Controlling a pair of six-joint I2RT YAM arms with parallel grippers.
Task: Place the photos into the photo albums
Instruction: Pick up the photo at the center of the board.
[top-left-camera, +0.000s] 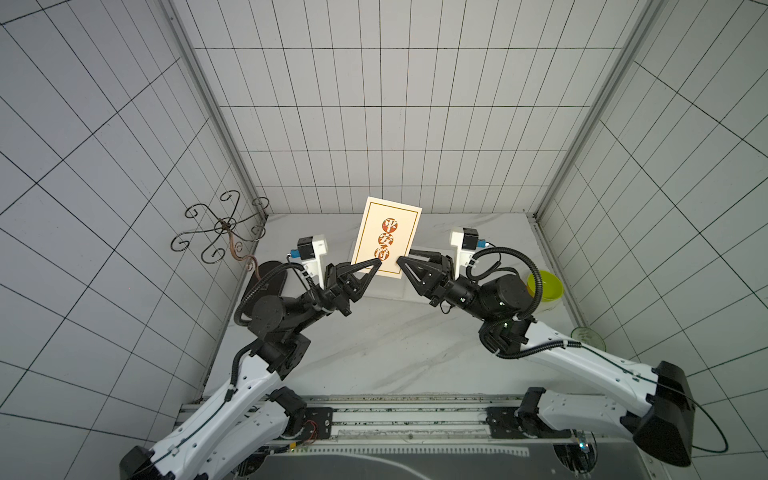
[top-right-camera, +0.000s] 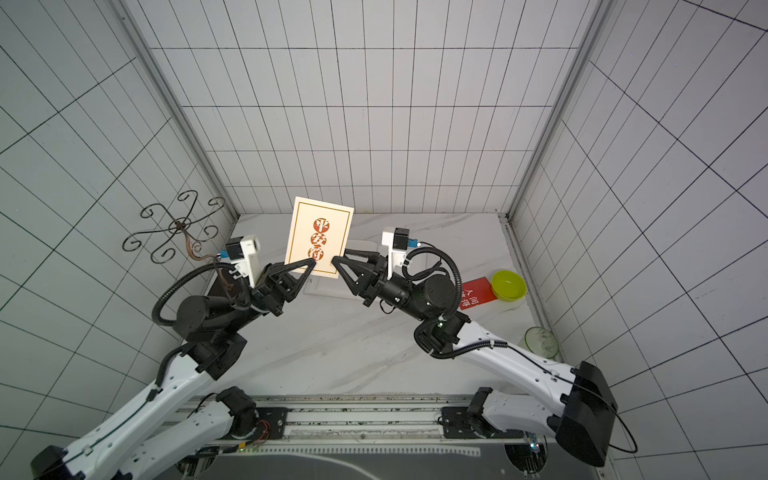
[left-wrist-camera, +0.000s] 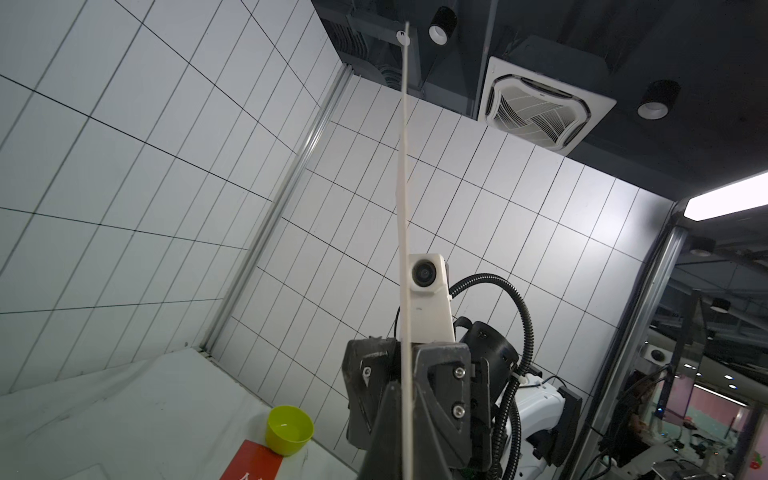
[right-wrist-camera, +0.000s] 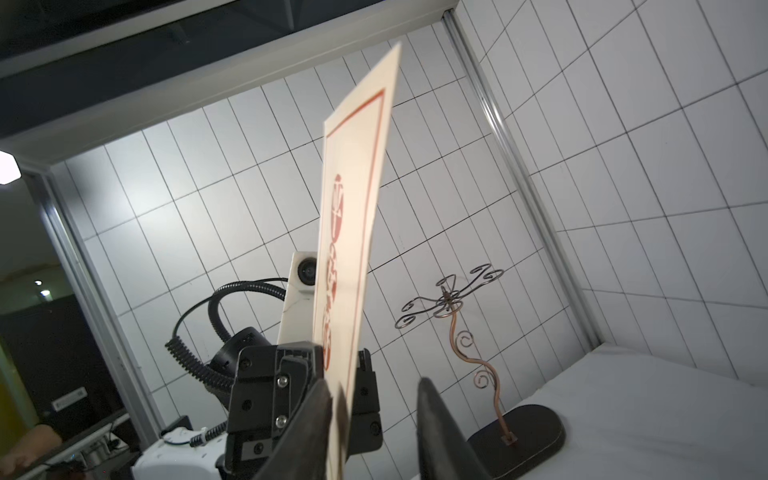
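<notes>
Top view: cream card (top-left-camera: 386, 235) is up in the air at 12 o'clock, over the album (top-left-camera: 388, 287), which is mostly hidden. Left gripper (top-left-camera: 376, 264) is clamped on the card's bottom edge; the left wrist view shows the card edge-on between its jaws. Right gripper (top-left-camera: 400, 261) sits at the card's 5 o'clock corner, jaws apart in the right wrist view, card against one finger only, so no grip. I read this as a handover to the left. I'd back the right arm off toward 3 o'clock without brushing the corner, then lay the card flat on a page. A thin card may twist in the pinch. Red card (top-right-camera: 476, 293) lies at 3 o'clock by the bowl (top-right-camera: 508, 284).
</notes>
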